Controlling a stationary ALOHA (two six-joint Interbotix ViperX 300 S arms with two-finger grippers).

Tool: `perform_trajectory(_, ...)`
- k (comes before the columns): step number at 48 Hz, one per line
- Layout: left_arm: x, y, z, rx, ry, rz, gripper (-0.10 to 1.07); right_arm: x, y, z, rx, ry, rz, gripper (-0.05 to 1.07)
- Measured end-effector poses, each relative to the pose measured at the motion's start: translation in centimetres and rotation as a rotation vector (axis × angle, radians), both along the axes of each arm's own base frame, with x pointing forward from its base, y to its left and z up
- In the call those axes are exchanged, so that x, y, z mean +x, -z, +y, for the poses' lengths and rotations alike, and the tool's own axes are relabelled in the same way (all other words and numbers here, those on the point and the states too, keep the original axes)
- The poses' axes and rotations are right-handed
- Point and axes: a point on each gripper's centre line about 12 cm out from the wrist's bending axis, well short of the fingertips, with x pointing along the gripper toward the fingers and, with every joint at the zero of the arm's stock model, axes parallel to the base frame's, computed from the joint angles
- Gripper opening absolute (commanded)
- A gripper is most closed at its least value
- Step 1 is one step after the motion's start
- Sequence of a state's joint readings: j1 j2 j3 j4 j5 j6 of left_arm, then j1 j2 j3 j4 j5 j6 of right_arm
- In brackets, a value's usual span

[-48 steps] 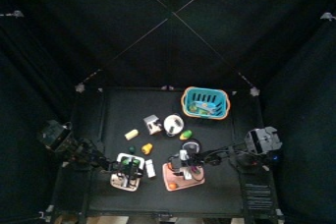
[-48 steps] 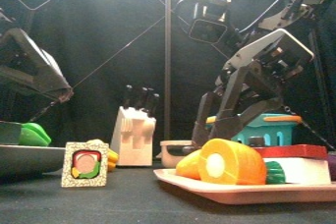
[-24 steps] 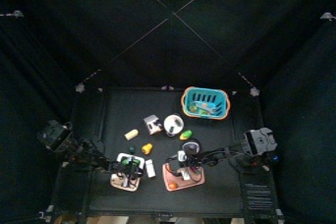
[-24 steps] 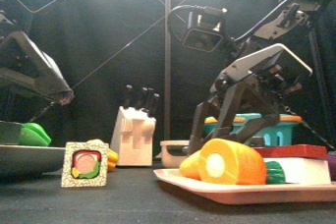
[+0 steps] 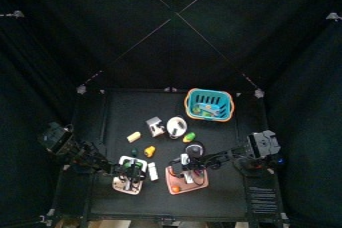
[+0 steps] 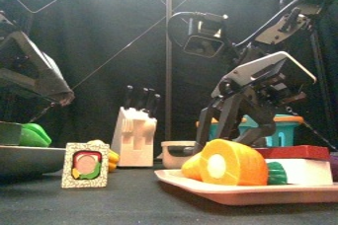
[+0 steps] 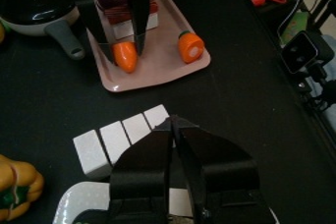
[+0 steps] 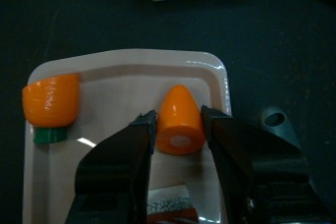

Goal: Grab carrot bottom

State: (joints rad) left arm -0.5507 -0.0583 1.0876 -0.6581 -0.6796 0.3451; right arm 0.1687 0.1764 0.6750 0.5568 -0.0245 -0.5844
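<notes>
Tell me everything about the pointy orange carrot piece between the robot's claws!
The pointed carrot piece is smooth, shiny orange, like plastic, cone-shaped with a flat cut face at its wide end. It lies on a pale pink tray, apart from the stubby carrot top with its green end. The right gripper has a black jaw on either side of it, close against it.

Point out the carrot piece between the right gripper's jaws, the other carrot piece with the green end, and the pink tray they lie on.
pointed carrot piece (image 8: pixel 179 122): right wrist view, middle of its orange body.
carrot piece with green end (image 8: pixel 51 100): right wrist view, orange middle.
pink tray (image 8: pixel 125 79): right wrist view, bare floor between the pieces.
</notes>
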Motion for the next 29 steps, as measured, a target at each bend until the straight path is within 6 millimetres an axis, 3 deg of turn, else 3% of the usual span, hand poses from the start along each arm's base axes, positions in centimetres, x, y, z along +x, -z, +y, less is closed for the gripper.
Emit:
perform_trajectory(15,0.0,0.0,0.0,0.0,0.0,0.0,0.5,-0.1,-2.6,0.2,0.017,-0.013,-0.045,0.65)
perform_trajectory(29,0.0,0.0,0.0,-0.001,-0.001,0.0,0.5,-0.2,-2.6,0.2,0.017,-0.016,-0.043,0.65)
